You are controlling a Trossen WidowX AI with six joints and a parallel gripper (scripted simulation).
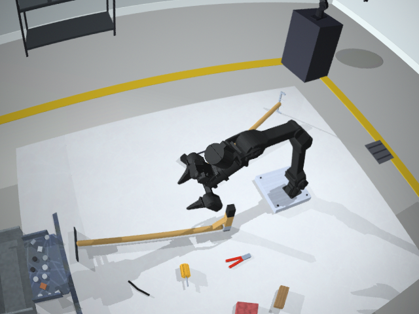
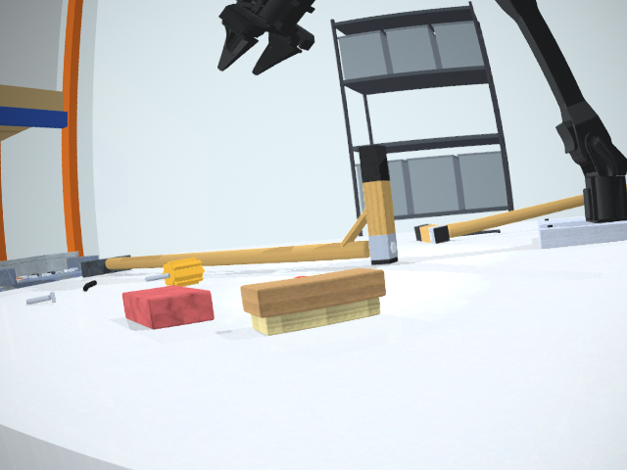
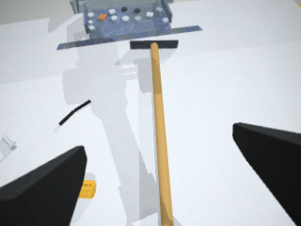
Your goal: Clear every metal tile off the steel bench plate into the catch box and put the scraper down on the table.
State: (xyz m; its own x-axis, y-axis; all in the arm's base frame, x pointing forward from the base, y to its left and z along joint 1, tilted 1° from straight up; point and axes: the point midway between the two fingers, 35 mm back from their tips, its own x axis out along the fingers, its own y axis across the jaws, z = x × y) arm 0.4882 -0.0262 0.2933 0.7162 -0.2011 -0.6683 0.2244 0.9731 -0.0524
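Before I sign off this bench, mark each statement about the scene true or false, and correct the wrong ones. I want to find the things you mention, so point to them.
1. The gripper [image 1: 182,195] [image 2: 237,70] [image 3: 159,137] is open, with nothing between its fingers. True.
2. The black blade [image 1: 76,244] [image 2: 93,266] [image 3: 141,44] of the long scraper [image 1: 145,235] [image 2: 227,255] [image 3: 160,118] lies inside the blue tray [image 1: 48,297] [image 2: 7,278] [image 3: 86,21]. False: it is outside.
3. An orange piece [image 1: 43,286] [image 3: 102,17] lies in the blue tray. True.
4. The wooden brush [image 1: 281,297] [image 2: 313,293] has its bristles up. False: they face down.
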